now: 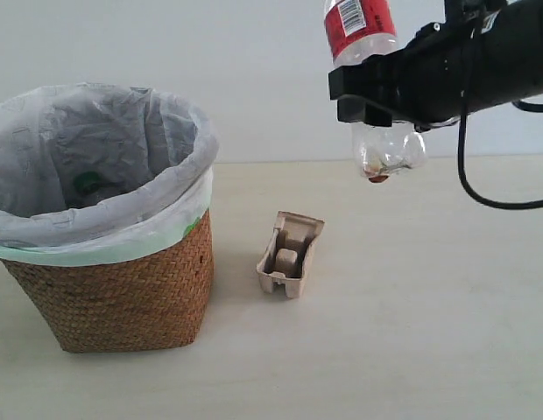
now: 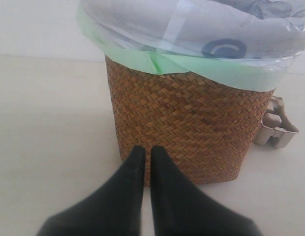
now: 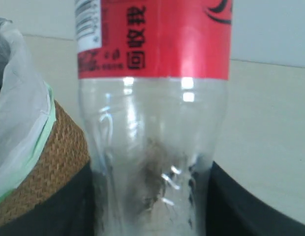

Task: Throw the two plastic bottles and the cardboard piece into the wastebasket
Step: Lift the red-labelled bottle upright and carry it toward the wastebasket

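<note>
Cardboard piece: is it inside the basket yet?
No, the cardboard piece lies on the table beside the wastebasket, outside it.

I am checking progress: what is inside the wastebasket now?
Inside the wastebasket, only the white liner bag and a dark green patch show; its bottom is hidden by the rim.

The wastebasket [image 1: 123,297] is brown herringbone wicker, its liner bag [image 1: 96,131] translucent white-grey with a pale green band. The bottle [image 1: 390,149] is clear with a red label [image 1: 359,24]. The cardboard piece [image 1: 291,255] is beige, the worktop [image 1: 412,332] cream.
</note>
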Controlling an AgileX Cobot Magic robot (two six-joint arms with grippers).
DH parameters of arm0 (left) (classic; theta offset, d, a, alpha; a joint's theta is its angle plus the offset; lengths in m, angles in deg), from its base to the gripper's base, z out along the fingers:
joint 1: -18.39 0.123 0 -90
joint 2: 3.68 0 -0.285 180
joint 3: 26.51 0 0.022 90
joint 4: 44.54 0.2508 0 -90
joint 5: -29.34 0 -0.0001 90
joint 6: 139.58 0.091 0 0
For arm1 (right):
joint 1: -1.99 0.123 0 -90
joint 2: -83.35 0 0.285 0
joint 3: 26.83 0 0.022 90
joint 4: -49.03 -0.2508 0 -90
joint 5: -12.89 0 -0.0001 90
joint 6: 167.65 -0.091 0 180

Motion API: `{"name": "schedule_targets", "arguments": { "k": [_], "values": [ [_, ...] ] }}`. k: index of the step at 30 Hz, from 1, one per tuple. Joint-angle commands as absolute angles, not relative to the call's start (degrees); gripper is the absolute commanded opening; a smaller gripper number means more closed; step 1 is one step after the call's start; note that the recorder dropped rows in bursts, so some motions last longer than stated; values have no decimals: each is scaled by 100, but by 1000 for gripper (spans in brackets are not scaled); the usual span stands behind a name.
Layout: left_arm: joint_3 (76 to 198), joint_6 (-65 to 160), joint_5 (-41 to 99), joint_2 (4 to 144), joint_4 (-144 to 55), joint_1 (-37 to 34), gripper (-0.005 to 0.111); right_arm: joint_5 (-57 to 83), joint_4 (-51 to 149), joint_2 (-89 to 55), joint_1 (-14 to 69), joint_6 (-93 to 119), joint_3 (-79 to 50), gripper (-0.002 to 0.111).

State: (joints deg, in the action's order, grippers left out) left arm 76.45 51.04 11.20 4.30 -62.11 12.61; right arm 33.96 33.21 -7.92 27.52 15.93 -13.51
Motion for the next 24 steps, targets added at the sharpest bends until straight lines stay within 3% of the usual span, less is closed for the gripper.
{"name": "schedule_targets", "arguments": {
  "k": [1,7,11,18,24],
  "values": [
    [7628,5074,1130,411,-6232,1281,4,2242,3181,-836,2780,1198,-766,1],
    [7628,5074,1130,411,-6232,1281,4,788,3163,-836,2780,1161,418,1],
    [7628,5074,1130,411,-6232,1281,4,1155,3163,-844,2737,1289,283,1],
    [7628,5074,1130,411,-6232,1281,4,2993,3163,-822,2314,1096,-733,1],
    [7628,5074,1130,411,-6232,1281,4,3466,2850,-822,2877,1300,-1553,1]
  ]
}}
